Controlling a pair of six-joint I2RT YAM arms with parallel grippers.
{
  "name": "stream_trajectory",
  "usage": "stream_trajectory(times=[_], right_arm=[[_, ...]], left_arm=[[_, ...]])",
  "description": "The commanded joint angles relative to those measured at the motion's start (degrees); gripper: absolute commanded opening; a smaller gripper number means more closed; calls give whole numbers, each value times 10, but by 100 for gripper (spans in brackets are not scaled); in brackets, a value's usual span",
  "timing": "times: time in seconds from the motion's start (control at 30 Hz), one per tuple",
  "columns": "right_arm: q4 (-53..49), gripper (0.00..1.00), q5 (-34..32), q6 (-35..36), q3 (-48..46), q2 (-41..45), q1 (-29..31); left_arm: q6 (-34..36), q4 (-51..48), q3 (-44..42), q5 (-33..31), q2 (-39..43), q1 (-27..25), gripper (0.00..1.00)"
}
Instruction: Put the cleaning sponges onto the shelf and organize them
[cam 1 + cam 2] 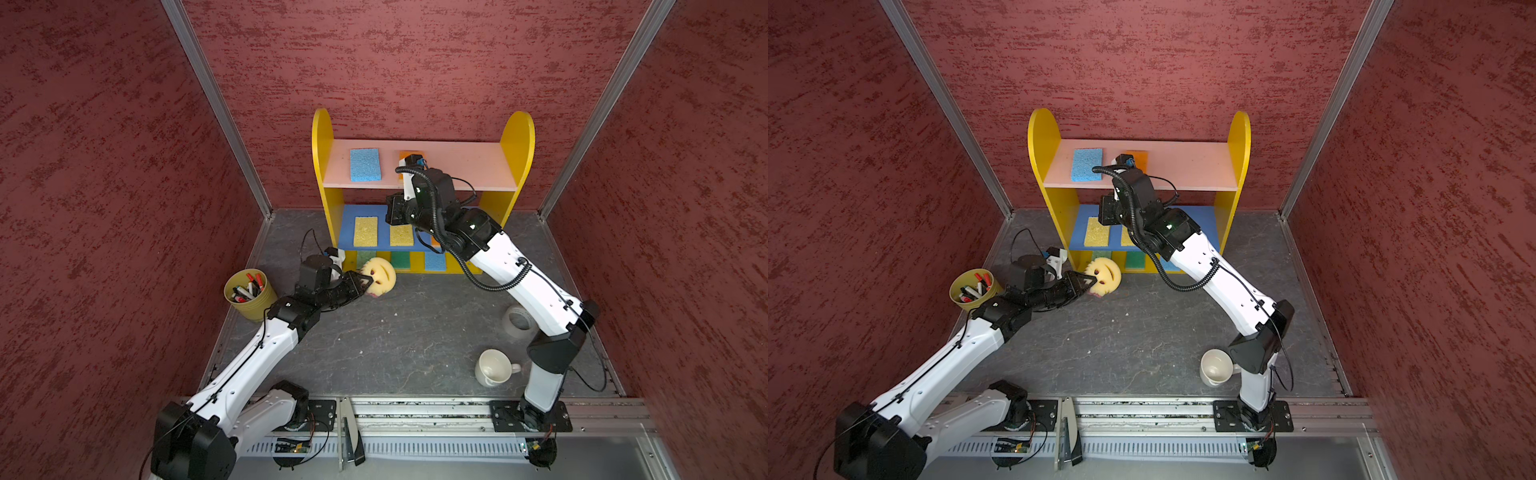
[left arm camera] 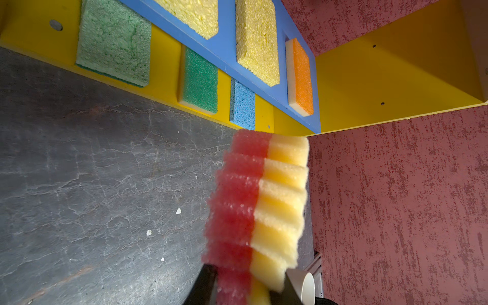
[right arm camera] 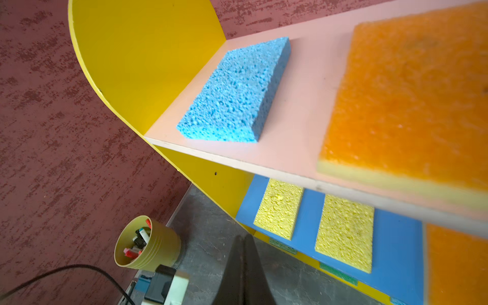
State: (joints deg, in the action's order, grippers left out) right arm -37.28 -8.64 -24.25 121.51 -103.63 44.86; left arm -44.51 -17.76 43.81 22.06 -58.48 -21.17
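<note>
My left gripper (image 1: 365, 286) (image 2: 248, 280) is shut on the round yellow smiley sponge (image 1: 379, 275) (image 1: 1106, 275), held tilted just above the floor in front of the shelf (image 1: 322, 137). Its pink underside (image 2: 237, 200) shows in the left wrist view. A blue sponge (image 1: 365, 164) and an orange-faced one (image 1: 1137, 160) lie on the pink top board (image 1: 457, 166). Two yellow sponges (image 1: 365, 231) (image 1: 401, 235) and an orange-faced one (image 2: 301, 76) lie on the blue board. Green (image 2: 113, 42) (image 2: 200, 79) and blue (image 2: 242, 103) sponges lie on the base. My right gripper (image 3: 243, 239) is shut and empty, before the top board.
A yellow cup of markers (image 1: 250, 293) stands left of the shelf, close behind my left arm. A white mug (image 1: 494, 368) stands upright at the front right. A roll of clear tape (image 1: 518, 324) sits beside my right arm. Red walls enclose three sides.
</note>
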Motion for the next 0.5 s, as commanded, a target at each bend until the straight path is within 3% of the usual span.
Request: stream_trajectory(times=[0.0, 0.47], right_arm=[[28, 0, -13, -8, -16, 44, -10], [27, 0, 26, -23, -14, 48, -63]], left_arm=[[9, 1, -10, 7, 11, 4, 25], [6, 4, -11, 8, 13, 6, 25]])
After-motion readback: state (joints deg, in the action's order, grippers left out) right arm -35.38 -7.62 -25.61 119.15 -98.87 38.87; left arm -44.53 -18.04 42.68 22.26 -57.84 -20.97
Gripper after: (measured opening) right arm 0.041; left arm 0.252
